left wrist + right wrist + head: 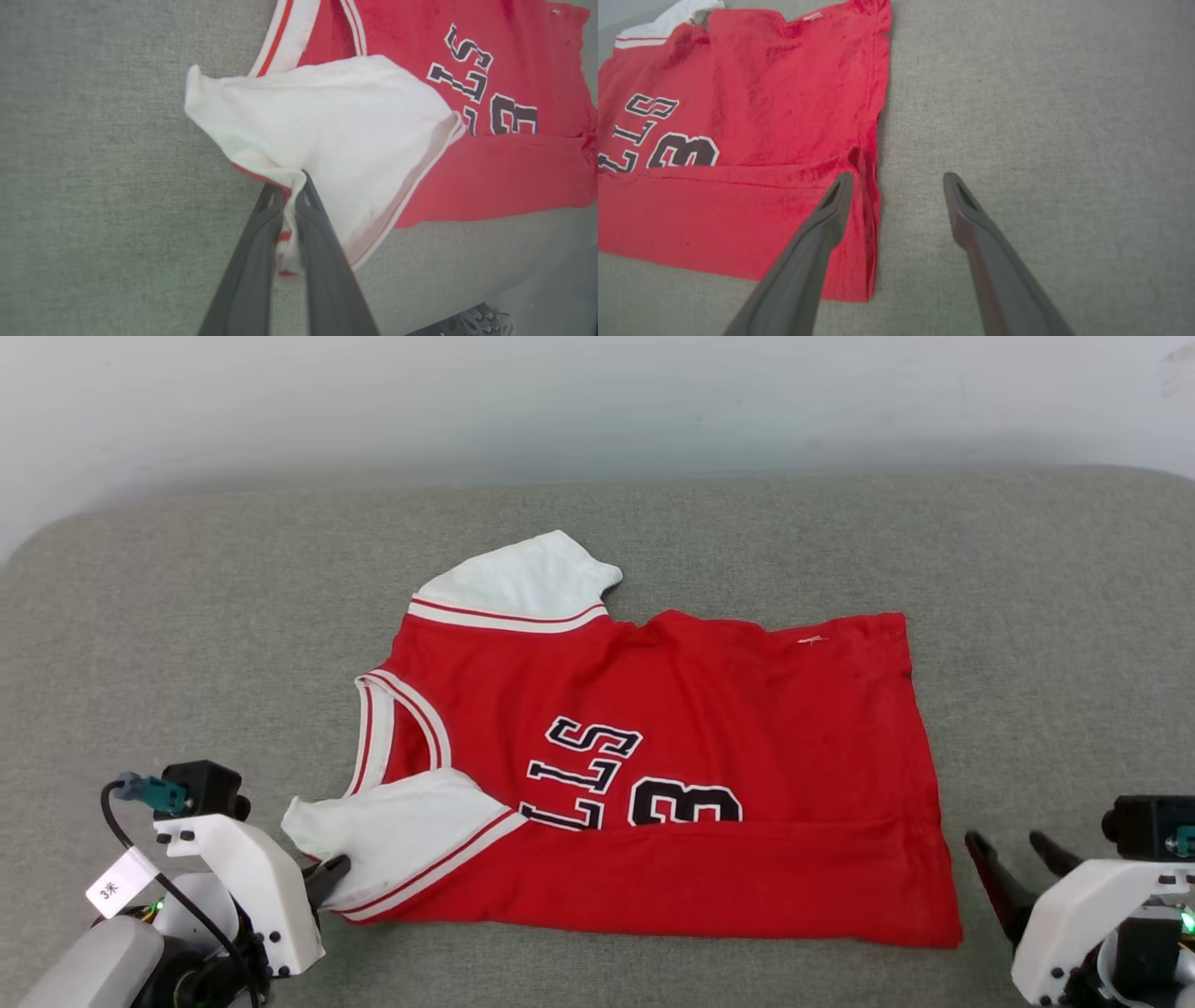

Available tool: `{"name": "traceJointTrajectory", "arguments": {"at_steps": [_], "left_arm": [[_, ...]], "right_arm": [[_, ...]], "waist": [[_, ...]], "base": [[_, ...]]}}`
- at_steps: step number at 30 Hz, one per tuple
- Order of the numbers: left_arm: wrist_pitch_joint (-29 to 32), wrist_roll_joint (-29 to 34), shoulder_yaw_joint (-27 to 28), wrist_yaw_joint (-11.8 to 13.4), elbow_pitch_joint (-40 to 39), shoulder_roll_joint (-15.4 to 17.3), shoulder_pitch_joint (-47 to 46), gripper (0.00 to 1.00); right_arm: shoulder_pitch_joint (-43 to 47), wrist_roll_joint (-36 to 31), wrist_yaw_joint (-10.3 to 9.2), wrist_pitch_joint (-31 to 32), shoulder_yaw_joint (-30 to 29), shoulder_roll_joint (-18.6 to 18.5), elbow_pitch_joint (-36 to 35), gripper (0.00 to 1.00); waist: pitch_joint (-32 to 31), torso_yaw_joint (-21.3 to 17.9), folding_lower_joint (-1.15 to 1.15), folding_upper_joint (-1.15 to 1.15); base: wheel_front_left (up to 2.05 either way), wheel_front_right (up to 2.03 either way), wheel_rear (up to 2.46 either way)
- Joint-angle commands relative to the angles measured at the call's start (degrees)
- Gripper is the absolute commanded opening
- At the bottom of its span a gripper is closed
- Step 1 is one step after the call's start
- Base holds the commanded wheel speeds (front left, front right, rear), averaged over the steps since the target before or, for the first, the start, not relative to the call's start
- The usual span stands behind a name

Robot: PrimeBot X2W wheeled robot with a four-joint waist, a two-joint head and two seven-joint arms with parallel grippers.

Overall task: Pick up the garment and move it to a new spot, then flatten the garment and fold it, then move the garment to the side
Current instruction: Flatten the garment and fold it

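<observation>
The garment (pixel 672 709), a red jersey with white sleeves and black lettering, lies flat on the grey cushion with its near long side folded up over the front. My left gripper (pixel 331 873) is at its near left corner. In the left wrist view this gripper (pixel 292 186) is shut on the edge of the white sleeve (pixel 336 130), with cloth pinched between the fingers. My right gripper (pixel 1008 845) stands open just off the garment's right hem. In the right wrist view its left finger (pixel 831 205) is over the red hem (pixel 871 224) and its right finger over bare cushion.
The grey fabric cushion (pixel 187 616) spreads wide on all sides of the garment. A pale wall (pixel 597 401) runs behind its far edge. A dark part (pixel 467 322) shows at the bottom of the left wrist view.
</observation>
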Motion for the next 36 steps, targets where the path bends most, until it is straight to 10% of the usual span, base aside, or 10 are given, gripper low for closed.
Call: {"name": "traceJointTrajectory", "arguments": {"at_steps": [1, 18, 19, 20, 22, 36], "left_arm": [[-0.5, 0.48, 0.35, 0.57, -1.52, 0.5, 0.44, 0.0], [-1.19, 0.71, 0.47, 0.36, -4.89, -0.1, -1.24, 0.0], [-1.45, 0.67, 0.45, 0.22, -4.65, -0.29, -1.17, 0.0], [-1.45, 0.67, 0.45, 0.22, -4.65, -0.29, -1.17, 0.0], [-1.74, 0.64, 0.36, 0.2, -4.35, -0.43, -0.62, 0.0], [-3.25, 0.04, -0.41, 0.76, -6.05, 0.09, 5.67, 0.0]], "right_arm": [[0.92, 1.57, -0.05, 5.76, 0.87, -1.97, -1.18, 1.0], [0.55, 6.04, -0.04, 22.21, 8.7, -3.46, 2.33, 1.0], [0.29, 6.25, -0.04, 21.94, 9.0, -3.24, 3.4, 0.42], [0.29, 6.25, -0.04, 21.94, 9.0, -3.24, 3.4, 0.42], [-0.1, 6.78, -0.02, 21.46, 9.97, -3.12, 4.68, 0.0], [0.89, 9.28, -0.05, 18.65, 11.0, -8.4, 1.91, 0.0]], "waist": [[-0.37, 0.57, 0.0, 0.0], [4.85, 2.71, 0.0, 0.0], [4.77, 2.71, 0.0, 0.0], [4.77, 2.71, 0.0, 0.0], [4.59, 2.64, 0.0, 0.0], [-4.74, 2.87, 0.0, 0.0]], "base": [[0.0, 0.0, 0.0], [0.0, 0.0, 0.0], [0.0, 0.0, 0.0], [0.0, 0.0, 0.0], [0.0, 0.0, 0.0], [0.0, 0.0, 0.0]]}}
